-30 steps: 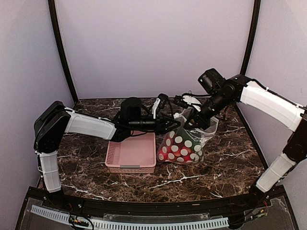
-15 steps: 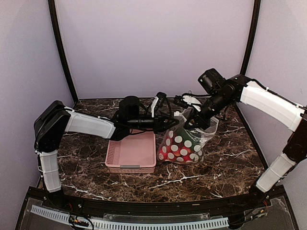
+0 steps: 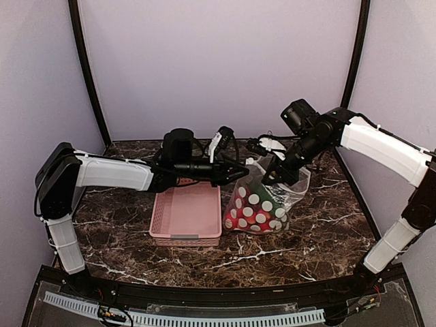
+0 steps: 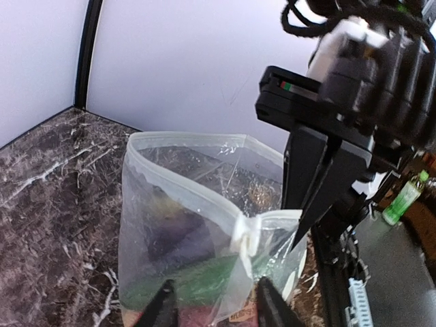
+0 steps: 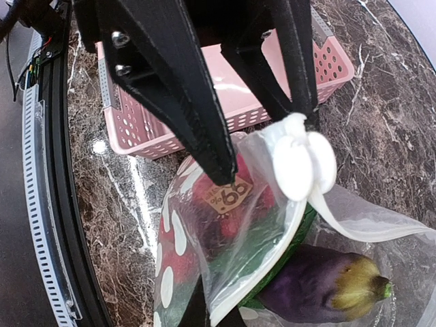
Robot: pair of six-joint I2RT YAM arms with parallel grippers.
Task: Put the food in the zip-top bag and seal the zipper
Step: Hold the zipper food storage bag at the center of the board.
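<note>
Your right gripper (image 3: 268,178) is clamped on the rim of the bag (image 3: 262,204), just beside the white slider (image 4: 245,235). Your left gripper (image 4: 214,300) gapes, fingers astride that rim. The bag stands on the table (image 3: 306,238) beside the pink basket (image 3: 185,212), with an eggplant (image 5: 320,286) inside.

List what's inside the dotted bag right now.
Inside the zip-top bag: a purple eggplant, a green piece beside it, red fruits lower down. White dots and folded plastic cover the rest, so no full count.
</note>
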